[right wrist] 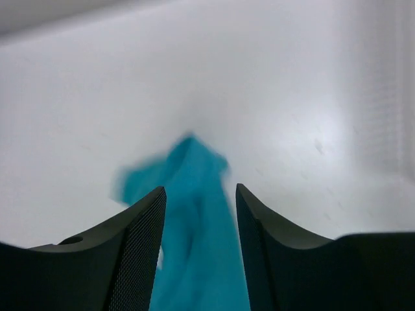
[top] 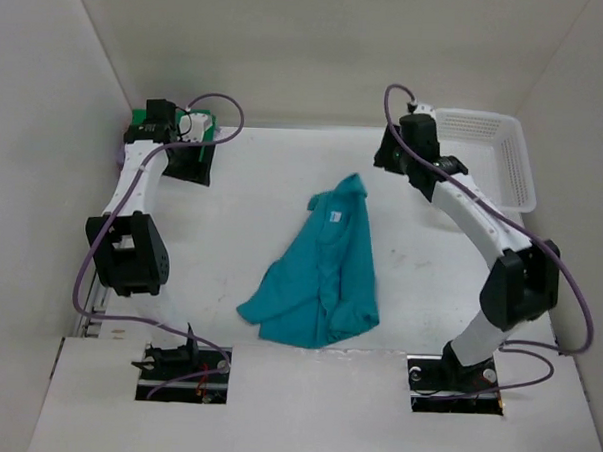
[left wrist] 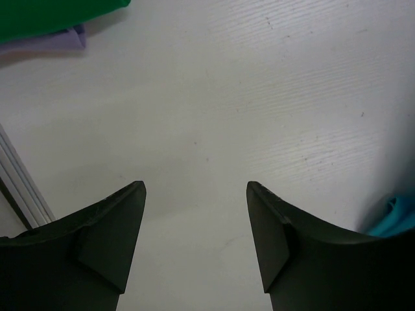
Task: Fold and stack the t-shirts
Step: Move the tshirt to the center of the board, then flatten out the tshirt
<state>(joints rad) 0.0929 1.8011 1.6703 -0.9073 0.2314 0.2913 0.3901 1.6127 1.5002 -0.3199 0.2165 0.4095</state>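
the soft teal blue cloth t-shirt [top: 324, 272] lies crumpled mid-table, not folded yet. the green cloth t-shirt [left wrist: 52, 16] on the lavender cloth t-shirt [left wrist: 61, 40], far left, look done, i think. on my left gripper [left wrist: 194, 194] and right gripper [right wrist: 198, 194] the fingers are apart, empty.

**Open table either side of the centre cloth**

The teal t-shirt [top: 324, 277] covers mid-frame, with bare table [top: 232, 213] passable left and right of it. The white basket [top: 510, 160] blocks the upper right corner, and the green t-shirt [top: 138, 114] blocks the upper left.

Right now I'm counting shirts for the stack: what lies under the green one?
A lavender shirt peeks out from under the green shirt. Anything else beneath is hidden by the cloth.
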